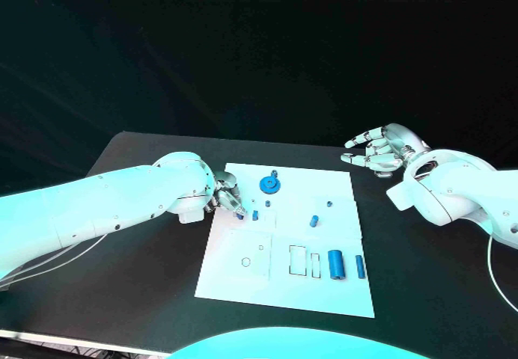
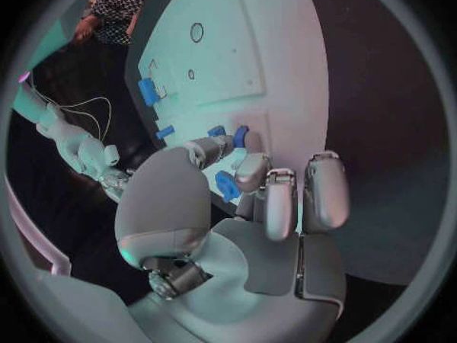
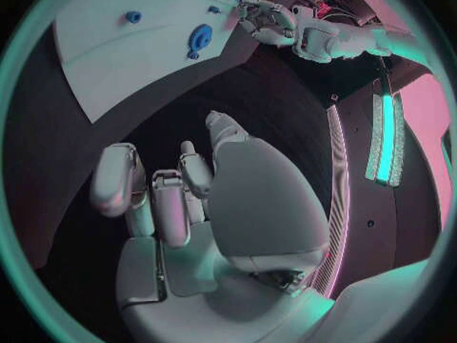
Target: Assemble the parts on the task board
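Surface: black table [image 1: 129, 149], white task board [image 1: 324, 292] laid on it.
Left hand [image 1: 227, 196]: small blue part [image 2: 227, 184] pinched over the board.
Right hand [image 1: 378, 152]: raised beside the board, fingers loosely apart, nothing held.

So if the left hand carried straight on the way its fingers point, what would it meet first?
Probably the small blue part on the task board, just beyond the left hand; depth is unclear, and it already seems to pinch another blue piece.
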